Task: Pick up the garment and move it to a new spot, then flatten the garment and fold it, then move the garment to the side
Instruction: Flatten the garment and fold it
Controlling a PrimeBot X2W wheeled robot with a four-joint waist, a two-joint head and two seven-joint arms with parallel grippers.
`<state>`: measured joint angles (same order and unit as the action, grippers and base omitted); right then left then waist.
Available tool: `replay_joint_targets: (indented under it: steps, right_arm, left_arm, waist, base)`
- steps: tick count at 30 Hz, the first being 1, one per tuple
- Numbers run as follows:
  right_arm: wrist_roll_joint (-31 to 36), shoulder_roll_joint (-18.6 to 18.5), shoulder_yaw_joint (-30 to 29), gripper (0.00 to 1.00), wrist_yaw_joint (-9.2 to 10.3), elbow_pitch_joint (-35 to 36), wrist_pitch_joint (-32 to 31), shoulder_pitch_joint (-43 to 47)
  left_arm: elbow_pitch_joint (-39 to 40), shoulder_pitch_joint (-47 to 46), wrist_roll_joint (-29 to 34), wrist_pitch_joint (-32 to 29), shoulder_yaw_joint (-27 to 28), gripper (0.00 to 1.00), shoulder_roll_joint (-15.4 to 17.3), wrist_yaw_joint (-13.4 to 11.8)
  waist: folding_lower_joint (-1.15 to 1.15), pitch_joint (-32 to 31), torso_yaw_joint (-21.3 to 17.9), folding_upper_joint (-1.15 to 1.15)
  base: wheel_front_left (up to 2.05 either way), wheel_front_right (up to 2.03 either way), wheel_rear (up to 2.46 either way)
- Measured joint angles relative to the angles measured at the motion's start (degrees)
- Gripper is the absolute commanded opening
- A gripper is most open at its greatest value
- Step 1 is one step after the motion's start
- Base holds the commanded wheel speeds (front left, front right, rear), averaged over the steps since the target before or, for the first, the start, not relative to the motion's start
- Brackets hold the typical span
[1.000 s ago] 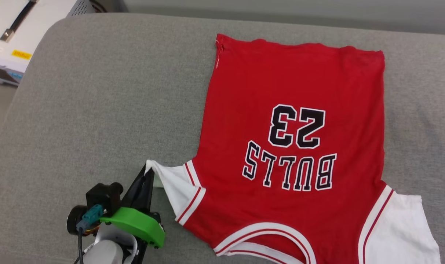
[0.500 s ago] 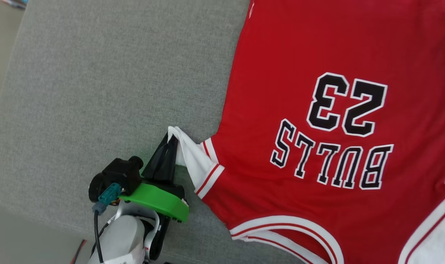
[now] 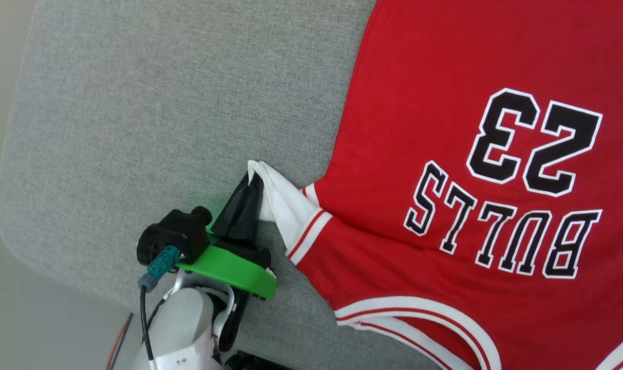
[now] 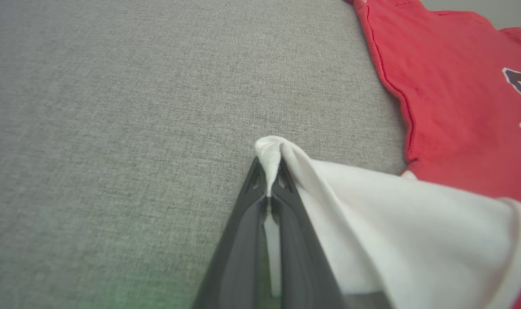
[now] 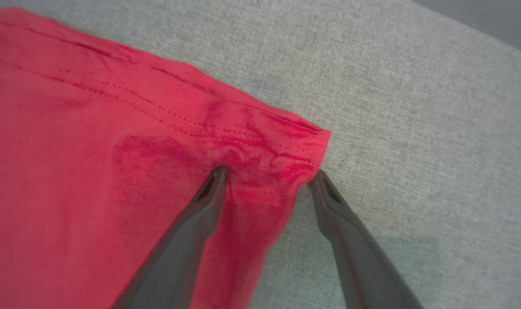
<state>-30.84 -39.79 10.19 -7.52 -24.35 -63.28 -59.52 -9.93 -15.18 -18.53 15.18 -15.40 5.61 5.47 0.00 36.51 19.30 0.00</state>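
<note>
two fingers (image 4: 243, 231) shut, left gripper (image 4: 269, 168) pinching garment (image 4: 449, 107)

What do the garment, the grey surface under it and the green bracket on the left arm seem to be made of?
Garment: soft matte knit, probably cotton; it bunches and puckers along a stitched hem. Grey surface: matte woven upholstery cloth, judging by its fine visible weave. Green bracket: rigid plastic with a smooth, faintly shiny face; possibly printed.

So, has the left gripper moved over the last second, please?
Yes: the left gripper, pinching the garment by its white sleeve, has drawn nearer the BULLS lettering.
</note>
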Motion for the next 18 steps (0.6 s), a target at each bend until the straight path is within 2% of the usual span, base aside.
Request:
replay_joint_targets:
  steps: [1,11,18]
  right_arm:
    - [-0.2,-0.2,-0.1,0.00,0.00,0.0,0.1,0.1]
    - [-3.1,0.8,0.3,0.00,0.00,-0.5,7.7,1.9]
    - [-7.5,-2.8,2.8,0.00,0.00,2.4,13.7,6.9]
  left_arm:
    - [-0.2,-0.1,0.1,0.0,0.3,0.00,-0.2,0.3]
    - [-2.8,0.6,2.0,-0.1,2.7,0.00,-0.6,0.9]
    - [-4.8,4.7,2.5,-0.1,4.6,0.00,-0.2,1.0]
  waist:
    - [0.00,-0.1,-0.1,0.00]
    - [0.01,-3.6,-1.2,0.00]
    - [0.01,-9.4,-2.6,0.00]
  base:
    - [0.00,0.00,0.00]
    - [0.00,0.00,0.00]
    - [0.00,0.00,0.00]
